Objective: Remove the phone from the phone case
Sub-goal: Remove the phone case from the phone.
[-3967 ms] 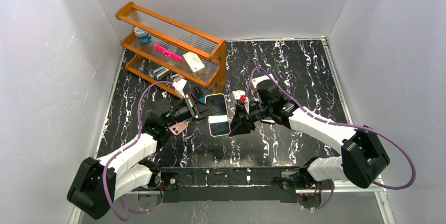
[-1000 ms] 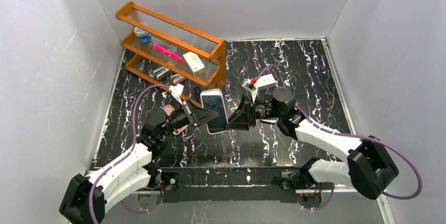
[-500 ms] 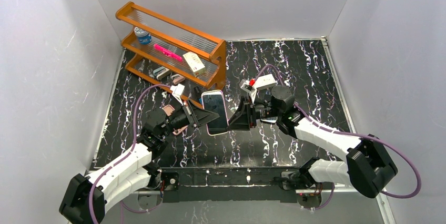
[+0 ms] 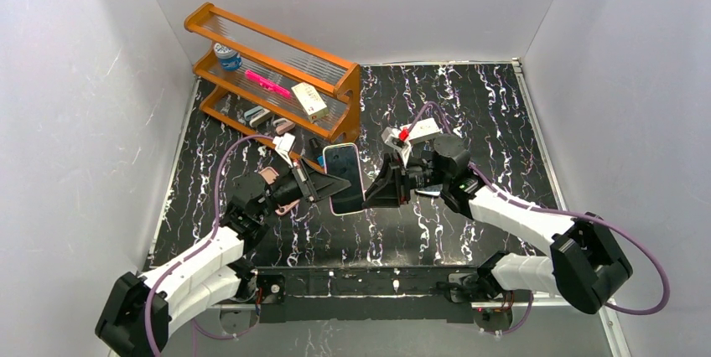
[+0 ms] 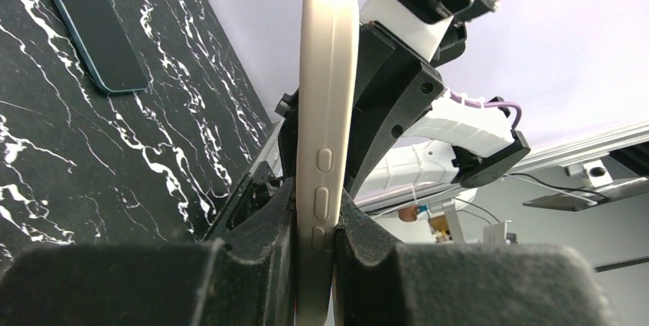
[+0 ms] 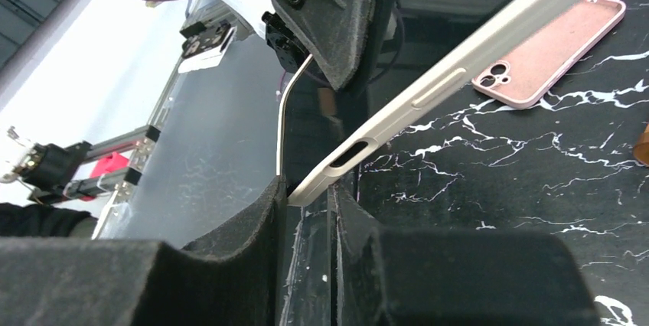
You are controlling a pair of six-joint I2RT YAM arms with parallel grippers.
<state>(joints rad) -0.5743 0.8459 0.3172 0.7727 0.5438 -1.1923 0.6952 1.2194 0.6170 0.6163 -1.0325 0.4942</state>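
A phone in a cream case [image 4: 344, 174] is held above the table between both grippers, its dark screen facing up. My left gripper [image 4: 323, 183] is shut on the case's long edge; the left wrist view shows its pads [image 5: 275, 223] clamping the cream case [image 5: 327, 96] beside the side buttons. My right gripper [image 4: 375, 192] grips the opposite lower corner; in the right wrist view [image 6: 306, 190] the case corner [image 6: 398, 115] sits between nearly closed fingers. The thin pale edge [image 6: 285, 123] there is the case's own short rim.
An empty pink case [image 6: 547, 54] lies on the black marble table behind the left gripper [image 4: 270, 177]. A dark phone [image 5: 96, 24] lies flat on the table under the right arm. A wooden shelf [image 4: 277, 72] with small items stands at the back left.
Since four seconds ago the right wrist has turned and the held phone has risen slightly. Over the last second almost nothing has moved.
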